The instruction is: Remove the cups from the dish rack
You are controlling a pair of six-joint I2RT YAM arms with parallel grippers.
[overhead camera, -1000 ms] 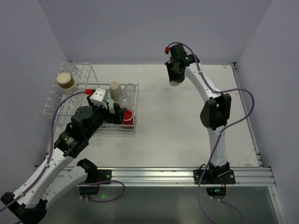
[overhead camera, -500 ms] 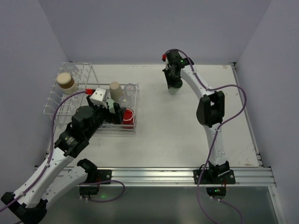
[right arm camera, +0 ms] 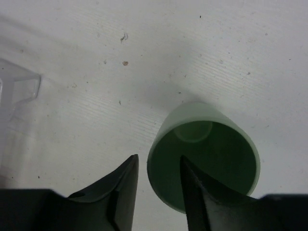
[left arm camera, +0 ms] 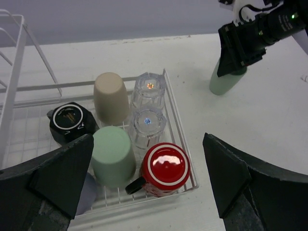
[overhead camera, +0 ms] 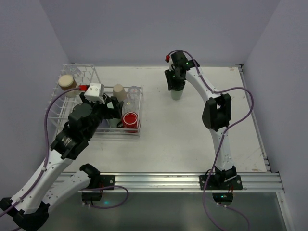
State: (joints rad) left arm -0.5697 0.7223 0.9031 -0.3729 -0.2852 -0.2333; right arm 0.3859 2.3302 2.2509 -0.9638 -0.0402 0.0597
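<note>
Now the right gripper (right arm camera: 159,161) sits narrow, one finger outside and one inside the rim of a mint green cup (right arm camera: 211,163), though I cannot tell whether it truly pinches the wall. That cup stands on the table (overhead camera: 192,130), well apart from the dish rack (left arm camera: 180,139). Over the rack's basket the left gripper (left arm camera: 148,144) hangs wide open, holding nothing. Below it sit a red mug (left arm camera: 164,168), a second mint cup (left arm camera: 113,155), two clear cups (left arm camera: 149,89), a beige cup (left arm camera: 111,98) and a black cup (left arm camera: 71,122), all upside down.
</note>
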